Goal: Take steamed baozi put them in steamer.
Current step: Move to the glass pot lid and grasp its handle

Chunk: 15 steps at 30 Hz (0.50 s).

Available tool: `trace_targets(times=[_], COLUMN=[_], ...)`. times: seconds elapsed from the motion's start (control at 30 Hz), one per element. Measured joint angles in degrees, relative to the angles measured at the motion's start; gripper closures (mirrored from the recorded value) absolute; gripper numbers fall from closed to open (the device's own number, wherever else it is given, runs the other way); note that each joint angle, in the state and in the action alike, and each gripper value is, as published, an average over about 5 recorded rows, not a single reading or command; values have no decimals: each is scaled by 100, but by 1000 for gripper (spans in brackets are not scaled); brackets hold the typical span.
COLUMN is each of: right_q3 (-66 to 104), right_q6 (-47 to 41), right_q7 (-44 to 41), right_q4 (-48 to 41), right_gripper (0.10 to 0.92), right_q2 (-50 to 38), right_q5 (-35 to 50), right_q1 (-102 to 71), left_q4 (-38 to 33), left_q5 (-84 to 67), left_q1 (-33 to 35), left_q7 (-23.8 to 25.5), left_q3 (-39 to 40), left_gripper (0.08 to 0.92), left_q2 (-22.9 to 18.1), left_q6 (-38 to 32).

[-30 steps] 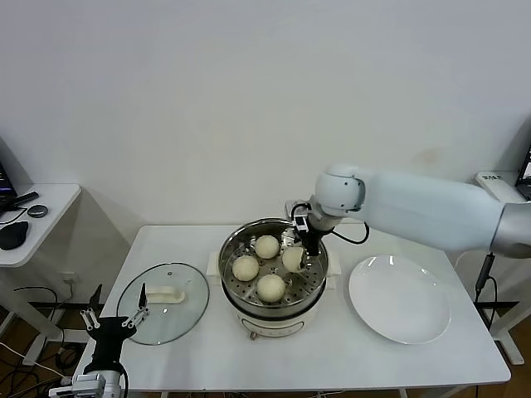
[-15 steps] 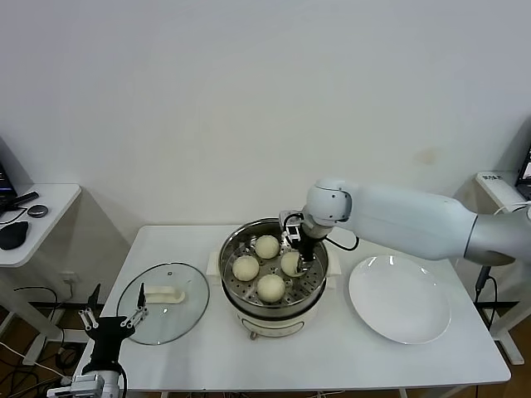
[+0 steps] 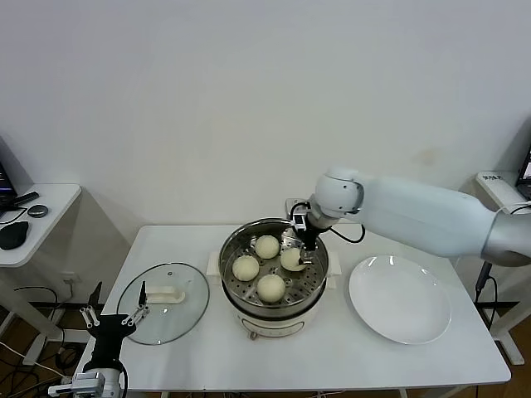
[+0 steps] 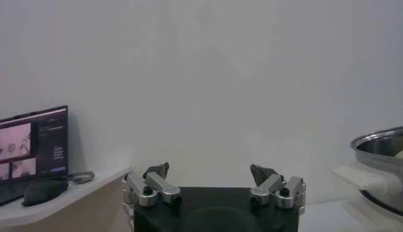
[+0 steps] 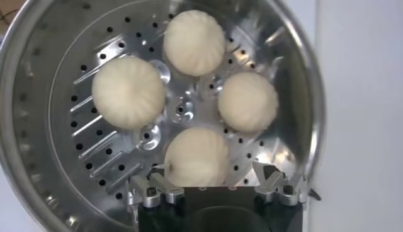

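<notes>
White wall stands behind the table (image 3: 207,352), where the steamer (image 3: 228,249) sits mid-table holding all four buns (image 5: 196,41). Over its right rim the right end effector (image 3: 304,249) hangs open, empty, just above one bun; lifting carelessly could nudge it. Above the table's left edge, the left end effector (image 4: 213,183) waits open

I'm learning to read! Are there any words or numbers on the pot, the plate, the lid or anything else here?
No readable text anywhere.
Round shiny stainless-steel steamer, flat white plate, round glass lid: no words on them.
Dark computer screen in the left wrist view: small lines of text, too blurred to read.
Grey robot part at the head view's right edge: a dark mark, too small to read.
</notes>
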Motion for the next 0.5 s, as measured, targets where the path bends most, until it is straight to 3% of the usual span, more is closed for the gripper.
trace_targets(times=[0.3, 0.5], right_q3=[459, 1259], right_q6=[81, 411], right_q7=[467, 1210], right_q4=[1177, 2066], right_gripper=[203, 203], right_q2=[-1237, -2404], right_q5=[149, 336], right_q1=[-248, -1071], left_q4=[18, 22], left_q5=[5, 49], left_q1=[14, 49], left_q7=[28, 27], left_q3=[13, 50], left_gripper=[177, 177], left_q2=[19, -40], left_q6=[-6, -30])
